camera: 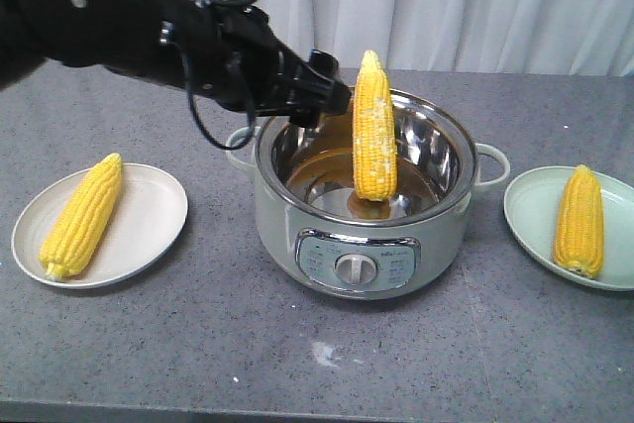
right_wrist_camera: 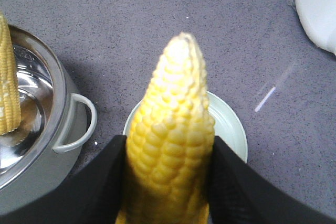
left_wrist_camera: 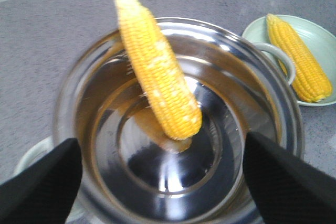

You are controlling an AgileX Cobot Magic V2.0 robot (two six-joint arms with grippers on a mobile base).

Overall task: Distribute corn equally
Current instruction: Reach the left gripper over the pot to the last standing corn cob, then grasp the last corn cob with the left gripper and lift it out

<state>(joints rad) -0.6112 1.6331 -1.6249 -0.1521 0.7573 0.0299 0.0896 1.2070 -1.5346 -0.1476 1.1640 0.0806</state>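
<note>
Left gripper (camera: 332,94) spread wide, just left of the standing cob (camera: 374,136), tip-up, leaning on the pot's (camera: 287,217) far rim; right gripper (right_wrist_camera: 168,145) pinches a second cob (right_wrist_camera: 173,93) over the green plate (right_wrist_camera: 230,127).

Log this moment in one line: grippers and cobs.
left gripper open above pot | pot cob standing tilted, ungripped | right gripper shut on held cob, green plate beyond | plated cob lying on white plate
</note>
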